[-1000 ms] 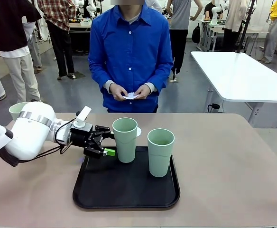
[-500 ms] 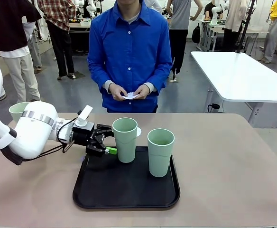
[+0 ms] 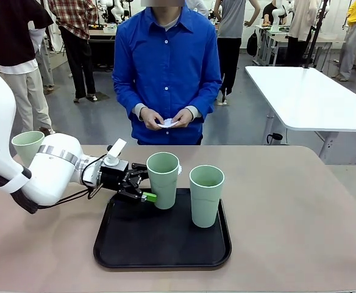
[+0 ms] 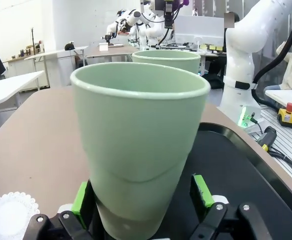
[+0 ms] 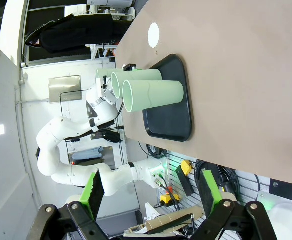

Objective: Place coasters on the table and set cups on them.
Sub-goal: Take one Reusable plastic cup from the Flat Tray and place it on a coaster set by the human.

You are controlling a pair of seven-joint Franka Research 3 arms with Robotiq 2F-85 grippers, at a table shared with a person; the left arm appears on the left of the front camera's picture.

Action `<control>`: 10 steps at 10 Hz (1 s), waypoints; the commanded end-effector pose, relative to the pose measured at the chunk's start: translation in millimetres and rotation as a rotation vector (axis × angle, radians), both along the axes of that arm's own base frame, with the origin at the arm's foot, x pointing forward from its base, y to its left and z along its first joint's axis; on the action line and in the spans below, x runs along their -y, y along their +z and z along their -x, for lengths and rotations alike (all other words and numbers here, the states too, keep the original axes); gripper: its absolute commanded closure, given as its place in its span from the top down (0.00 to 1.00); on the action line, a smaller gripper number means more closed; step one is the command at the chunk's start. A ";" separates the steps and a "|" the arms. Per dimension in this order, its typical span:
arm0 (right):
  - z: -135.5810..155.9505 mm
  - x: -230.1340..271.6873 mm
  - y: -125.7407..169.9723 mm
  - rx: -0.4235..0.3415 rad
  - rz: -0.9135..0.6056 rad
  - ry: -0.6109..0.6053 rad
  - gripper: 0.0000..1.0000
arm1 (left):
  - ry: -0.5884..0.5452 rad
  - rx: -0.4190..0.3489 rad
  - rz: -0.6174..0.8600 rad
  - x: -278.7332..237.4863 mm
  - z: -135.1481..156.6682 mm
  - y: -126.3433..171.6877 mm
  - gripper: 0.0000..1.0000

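Cup: your target cup (image 3: 163,180) stands upright on the black tray (image 3: 166,259), at the middle of its far edge.
Left gripper (image 3: 143,183): jaws spread wide, 1 green pad on each side of that cup's lower wall, not clamped.
Other cups: 1 (image 3: 206,195) stands upright on the tray just to the right; 1 (image 3: 27,146) is at the table's (image 3: 300,201) far left.
Coaster (image 4: 11,215): 1 lies flat on the table beside the tray.
Person: the hands (image 3: 183,117) hold white paper (image 3: 167,124) across from you.
Right gripper (image 5: 151,195): jaws apart, empty, well clear of the table.

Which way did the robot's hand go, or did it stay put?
Yes, it moved: the left hand slid rightward over the black tray, reaching farther around the cup.
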State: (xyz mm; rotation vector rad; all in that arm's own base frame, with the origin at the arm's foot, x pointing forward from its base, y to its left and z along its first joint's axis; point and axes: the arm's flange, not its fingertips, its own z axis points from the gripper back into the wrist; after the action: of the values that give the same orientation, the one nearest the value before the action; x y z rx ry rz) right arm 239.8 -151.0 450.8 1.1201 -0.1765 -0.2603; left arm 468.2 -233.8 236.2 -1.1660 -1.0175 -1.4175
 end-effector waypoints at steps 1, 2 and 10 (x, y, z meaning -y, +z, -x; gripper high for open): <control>-0.6 0.2 -0.5 0.013 -0.011 0.004 1.00 | -0.010 0.037 0.035 12.1 -2.8 -6.3 1.00; -0.6 0.2 -0.5 0.013 -0.011 0.004 1.00 | -0.019 0.044 0.038 15.6 -4.4 -7.8 1.00; -0.6 0.2 -0.5 0.013 -0.011 0.004 1.00 | -0.038 0.033 0.052 37.7 -12.1 -12.4 1.00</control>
State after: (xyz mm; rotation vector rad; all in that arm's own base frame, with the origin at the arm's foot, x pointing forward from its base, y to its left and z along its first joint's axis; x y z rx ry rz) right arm 239.8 -151.0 450.8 1.1201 -0.1765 -0.2603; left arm 479.0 -266.5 227.8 -1.2073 -1.0195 -1.4472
